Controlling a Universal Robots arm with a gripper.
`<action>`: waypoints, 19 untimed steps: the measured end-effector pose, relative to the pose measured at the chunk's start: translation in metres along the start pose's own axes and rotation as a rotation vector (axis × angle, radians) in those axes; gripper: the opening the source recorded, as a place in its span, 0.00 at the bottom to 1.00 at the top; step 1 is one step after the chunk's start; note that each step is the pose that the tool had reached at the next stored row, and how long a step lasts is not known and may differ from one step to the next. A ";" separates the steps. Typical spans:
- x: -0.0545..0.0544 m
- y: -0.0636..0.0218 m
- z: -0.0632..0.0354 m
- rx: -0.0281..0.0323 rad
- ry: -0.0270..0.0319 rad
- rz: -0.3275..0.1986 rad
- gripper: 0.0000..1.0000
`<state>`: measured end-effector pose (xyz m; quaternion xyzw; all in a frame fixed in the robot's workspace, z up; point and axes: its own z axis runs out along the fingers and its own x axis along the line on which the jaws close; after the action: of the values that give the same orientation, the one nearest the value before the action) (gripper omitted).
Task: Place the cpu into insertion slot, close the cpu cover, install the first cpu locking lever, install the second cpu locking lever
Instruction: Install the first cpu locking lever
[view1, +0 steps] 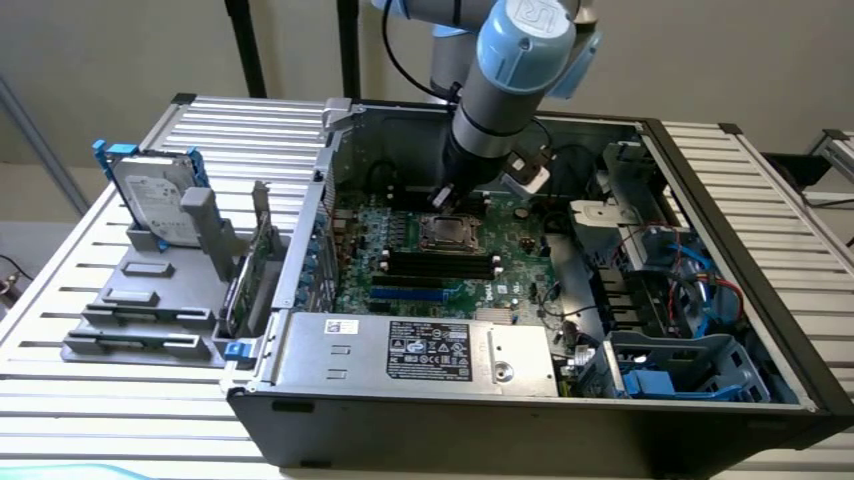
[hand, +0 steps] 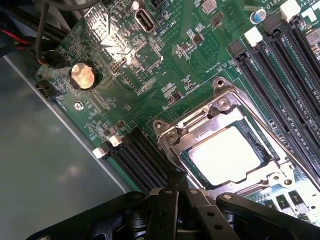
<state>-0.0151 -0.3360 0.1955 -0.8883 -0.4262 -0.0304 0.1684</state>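
Note:
The cpu (hand: 227, 156) lies flat in the insertion slot (view1: 450, 233) on the green motherboard (hand: 150, 65), its pale top showing bright. The silvery cpu cover (hand: 200, 122) is down around it, framing the chip through its cut-out. My gripper (hand: 177, 192) is shut with nothing visible between the fingers, and its tips are just off one corner of the socket frame. In the exterior view the gripper (view1: 445, 200) hangs low inside the open computer case, at the far edge of the socket. I cannot make out how the locking levers stand.
Long black memory slots (hand: 280, 75) run on both sides of the socket. A coin battery (hand: 82, 76) sits on the board. The grey power-supply box (view1: 414, 350) fills the case's near side, cables and blue drive bays (view1: 681, 370) the right. A hard drive (view1: 147, 195) stands outside.

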 end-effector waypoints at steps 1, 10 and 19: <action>0.000 0.0007 0.0001 0.0001 0.0002 0.000 0.11; 0.003 0.0082 -0.0012 0.0023 0.0003 -0.002 0.11; 0.001 0.0075 -0.0031 0.0068 0.0044 -0.004 0.11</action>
<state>-0.0082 -0.3404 0.1966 -0.8868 -0.4277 -0.0313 0.1724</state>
